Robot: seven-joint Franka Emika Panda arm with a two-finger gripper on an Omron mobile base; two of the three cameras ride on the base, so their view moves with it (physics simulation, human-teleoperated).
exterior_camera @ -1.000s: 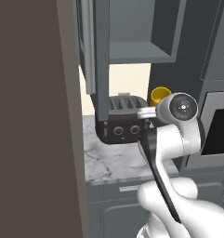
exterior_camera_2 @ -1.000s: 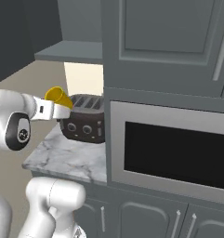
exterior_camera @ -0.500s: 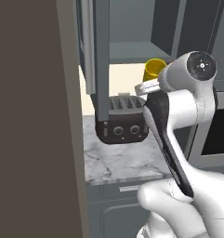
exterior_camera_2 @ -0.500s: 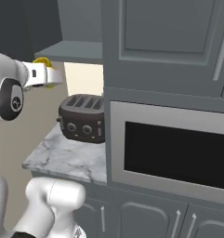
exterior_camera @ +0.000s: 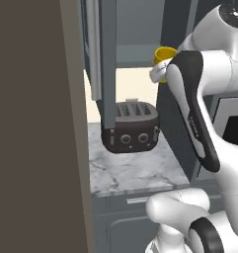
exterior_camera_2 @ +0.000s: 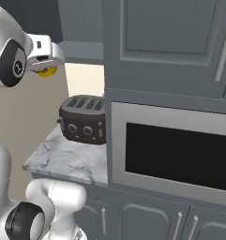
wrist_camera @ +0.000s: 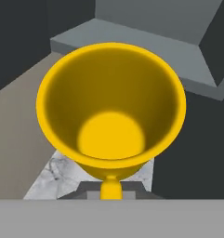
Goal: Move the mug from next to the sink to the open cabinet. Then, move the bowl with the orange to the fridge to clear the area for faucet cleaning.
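Note:
The yellow mug [exterior_camera: 165, 55] hangs high in the air above the counter, level with the open cabinet's lighter grey shelf [exterior_camera: 135, 53]. My gripper [exterior_camera: 161, 68] is shut on the mug, which peeks out under the white hand [exterior_camera_2: 48, 71]. In the hand view I look straight into the mug [wrist_camera: 111, 111], with its handle [wrist_camera: 111, 188] at the bottom and the cabinet shelf [wrist_camera: 146, 41] just beyond its rim. The sink, bowl, orange and faucet are out of view.
A dark toaster [exterior_camera: 133, 129] stands on the marble counter [exterior_camera: 133, 170] under the cabinet. The open cabinet door [exterior_camera: 108, 64] hangs edge-on left of the mug. A built-in microwave [exterior_camera_2: 175, 150] is to the right, and a tall dark panel [exterior_camera: 36, 123] closes off the left.
The arm has lifted the mug from about toaster height up to the level of the cabinet shelf. The grip has stayed shut on it.

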